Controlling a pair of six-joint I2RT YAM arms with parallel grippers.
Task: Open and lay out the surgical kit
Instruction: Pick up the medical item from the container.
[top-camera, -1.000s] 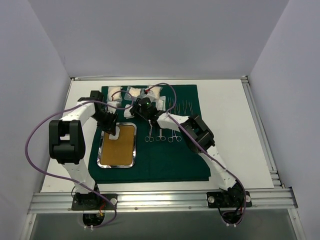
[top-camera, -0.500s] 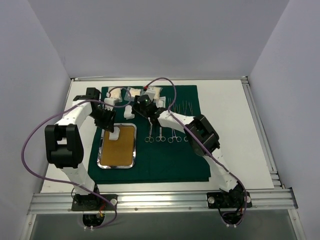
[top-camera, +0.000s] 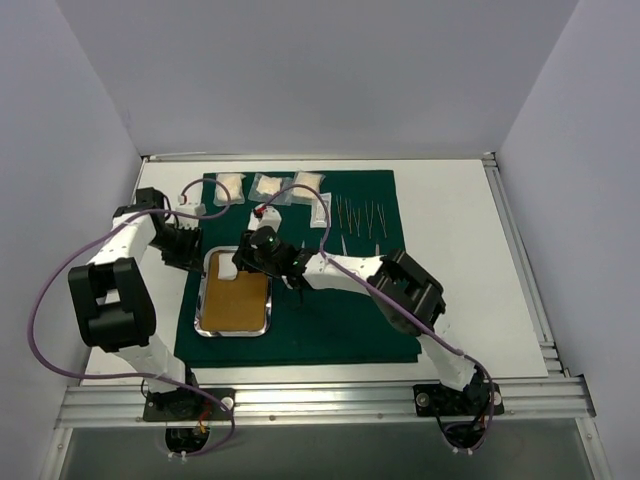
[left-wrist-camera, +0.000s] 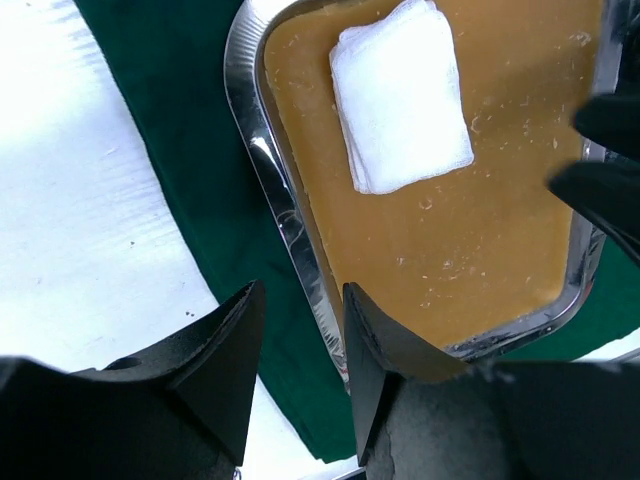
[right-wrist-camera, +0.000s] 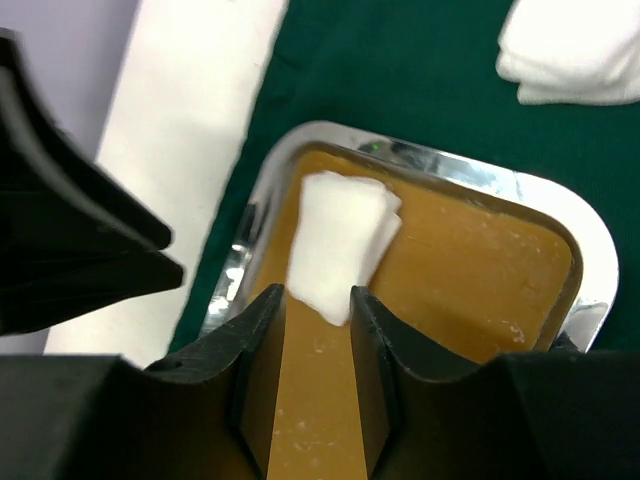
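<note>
White tabletop (top-camera: 450, 250) boxed in by plain pale walls (top-camera: 300, 70), with the dark green cloth (top-camera: 340, 320) spread flat over it, soft and matte. Toward 8 o'clock on the cloth sits the steel tray (left-wrist-camera: 285, 220): rectangular, rounded corners, mirror-shiny rim. Inside it is a tan liner (top-camera: 238, 305), a bit speckled. A square white gauze pad (left-wrist-camera: 400, 95), woven and layered, lies flat on the liner up at the tray's 11 o'clock corner. More white gauze packets (top-camera: 268, 186) line the cloth's 12 o'clock edge, and thin steel instruments (top-camera: 360, 215) are at about 1 o'clock.

Left claw (left-wrist-camera: 300, 345) is partly open off the tray's 9 o'clock side, gripping nothing. Right claw (right-wrist-camera: 315, 340) hangs over the liner with a moderate gap, pad just beyond the tips, not pinched.
</note>
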